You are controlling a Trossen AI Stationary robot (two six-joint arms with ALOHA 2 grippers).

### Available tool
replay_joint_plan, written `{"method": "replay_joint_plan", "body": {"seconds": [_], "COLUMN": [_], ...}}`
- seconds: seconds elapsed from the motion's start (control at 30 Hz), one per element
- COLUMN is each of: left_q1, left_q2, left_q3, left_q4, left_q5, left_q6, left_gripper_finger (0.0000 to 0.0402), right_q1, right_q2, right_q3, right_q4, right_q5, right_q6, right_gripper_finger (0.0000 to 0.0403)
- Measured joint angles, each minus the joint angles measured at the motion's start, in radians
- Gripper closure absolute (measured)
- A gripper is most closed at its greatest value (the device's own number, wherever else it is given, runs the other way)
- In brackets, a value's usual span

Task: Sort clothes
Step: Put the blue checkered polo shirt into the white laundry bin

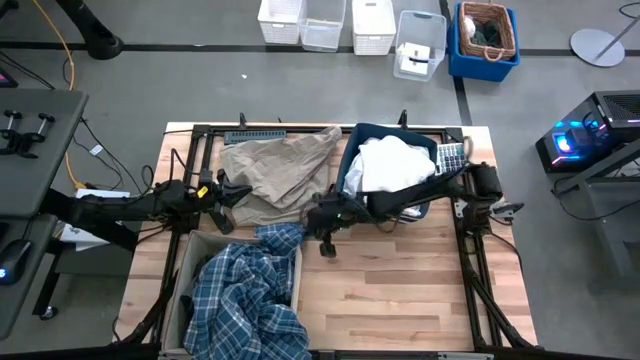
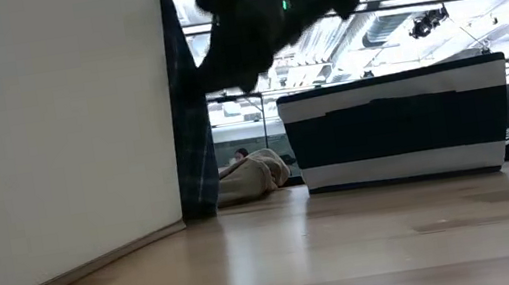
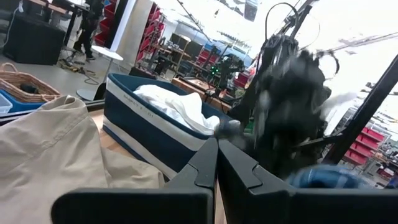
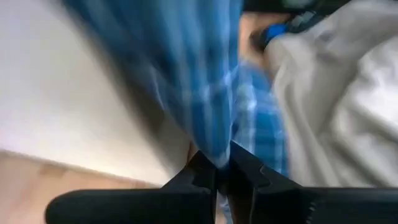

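My right tool (image 4: 217,163) pinches the blue-and-white plaid cotton shirt (image 1: 245,295) over the pale box (image 1: 188,262) at the desk's (image 1: 400,290) front-left corner; lifting it toward the middle comes next. Left tool (image 3: 217,163) waits pressed together.

the near right of the table (image 1: 400,300) is bare wood, open for a gripper to pass. the near left is taken by a pale box (image 1: 186,275) with the plaid shirt (image 1: 245,295) heaped in it and spilling over its far right corner. the far left is covered by the beige-khaki garment (image 1: 280,165). the far right holds a navy striped bin (image 2: 399,126) filled with the white garment (image 1: 392,162). the right arm reaches across the middle, its right gripper (image 1: 322,228) pinching plaid cloth between box and bin. the left gripper (image 1: 232,192), fingers closed, lies along the beige cloth's left edge.
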Motion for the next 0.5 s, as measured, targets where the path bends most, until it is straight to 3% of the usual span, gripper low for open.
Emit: {"method": "replay_joint_plan", "body": {"seconds": [0.2,0.33,0.5], "left_q1": [0.0,0.0,0.0], "left_q2": [0.0,0.0,0.0], "left_q3": [0.0,0.0,0.0], "left_q4": [-0.008,-0.01,-0.01], "left_q5": [0.0,0.0,0.0], "left_q6": [0.0,0.0,0.0], "left_gripper_finger": [0.0401,0.0401,0.0401], "right_q1": [-0.074,-0.088,-0.018], "right_q2": [-0.137,-0.162,-0.133], "right_q3": [0.093,0.197,0.28], "right_q4": [-0.103,0.073,0.304], "right_q5": [0.083,-0.101,-0.362], "right_q6": [-0.073,0.044,0.176], "right_gripper_finger": [0.0399,0.04,0.0402]}}
